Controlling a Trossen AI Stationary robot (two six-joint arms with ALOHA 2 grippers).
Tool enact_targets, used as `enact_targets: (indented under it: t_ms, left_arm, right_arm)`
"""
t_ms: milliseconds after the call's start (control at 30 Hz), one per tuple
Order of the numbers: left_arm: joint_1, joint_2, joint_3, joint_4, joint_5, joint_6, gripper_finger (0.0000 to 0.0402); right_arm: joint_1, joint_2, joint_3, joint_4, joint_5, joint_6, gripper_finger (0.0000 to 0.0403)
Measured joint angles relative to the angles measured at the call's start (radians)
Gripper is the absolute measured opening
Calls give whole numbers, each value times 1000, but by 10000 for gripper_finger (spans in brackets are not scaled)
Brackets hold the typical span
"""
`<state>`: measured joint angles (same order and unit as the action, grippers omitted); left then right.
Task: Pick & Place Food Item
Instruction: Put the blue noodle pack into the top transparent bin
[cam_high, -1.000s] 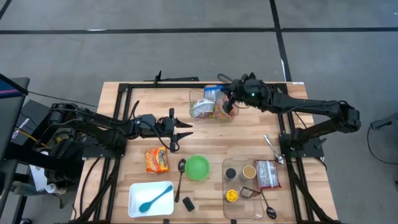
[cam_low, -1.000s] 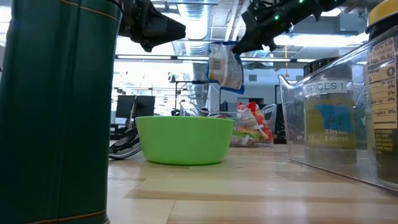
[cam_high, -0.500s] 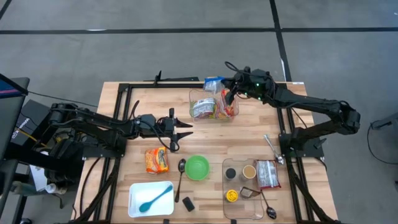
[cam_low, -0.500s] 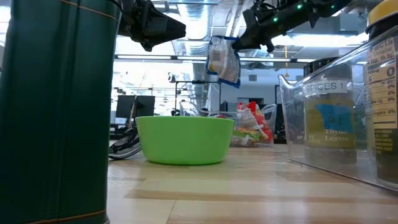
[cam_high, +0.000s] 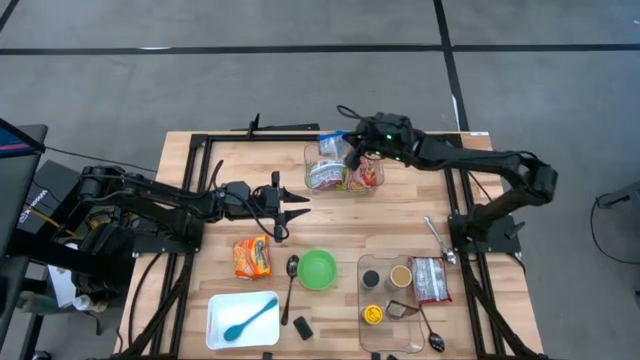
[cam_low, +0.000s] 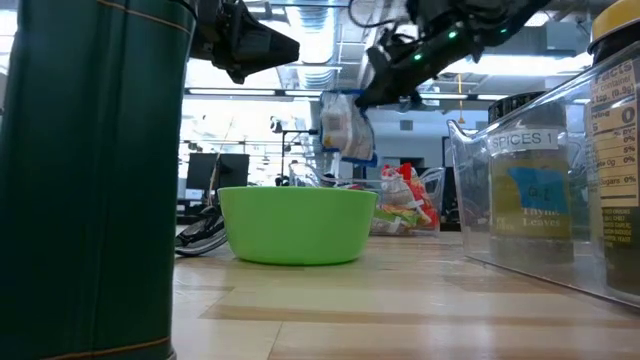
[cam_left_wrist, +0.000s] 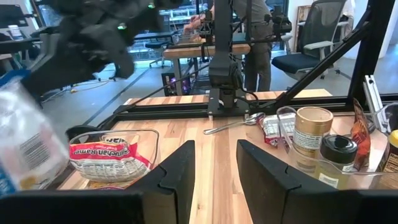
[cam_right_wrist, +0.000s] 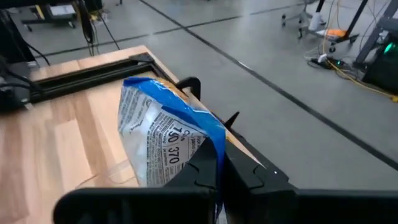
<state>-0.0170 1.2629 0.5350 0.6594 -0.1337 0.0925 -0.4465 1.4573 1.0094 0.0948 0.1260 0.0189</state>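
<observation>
My right gripper (cam_high: 352, 152) is shut on a blue and white food packet (cam_high: 329, 147), which hangs above the far left corner of a clear bin (cam_high: 308, 165). The bin rests on the table at the far middle and holds more packets (cam_high: 327, 176). In the low view the held packet (cam_low: 343, 125) dangles under the gripper (cam_low: 378, 82), above the bin. My left gripper (cam_high: 298, 210) hovers level left of the table's middle, open, with nothing between its fingers (cam_left_wrist: 214, 152). My right gripper pinches the packet's blue sealed edge (cam_right_wrist: 216, 148) between its two fingers. The fingers come from the table's right, slanting slightly down. The packet hangs below the fingers, lifted clear of the bin and the table.
A green bowl (cam_high: 317, 268) and an orange noodle packet (cam_high: 252, 257) lie near the middle. A white tray with a turquoise spoon (cam_high: 243, 320) stands at the near left. A clear spice bin (cam_high: 400, 300) stands at the near right, with a snack packet (cam_high: 431, 279) beside it.
My right gripper has carried the packet from over the bin's middle toward the table's left edge and a little down. The packet stays hanging below the shut fingers, now above the bin's far left corner.
</observation>
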Motion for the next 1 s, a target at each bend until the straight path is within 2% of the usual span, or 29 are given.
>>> enact_targets:
  t_ms: [167, 367, 533, 1000]
  left_arm:
    - [0, 0, 0, -3, 0, -2, 113]
    - [0, 0, 0, -8, 0, -23, 110]
    - [0, 0, 0, -8, 0, -30, 110]
    - [0, 0, 0, -10, 0, -30, 110]
  right_arm:
    - [0, 101, 107, -79, 11, -19, 0]
    - [0, 168, 197, -245, 120, -64, 0]
    - [0, 168, 202, -311, 156, -80, 0]
    - [25, 159, 203, -495, 129, -74, 0]
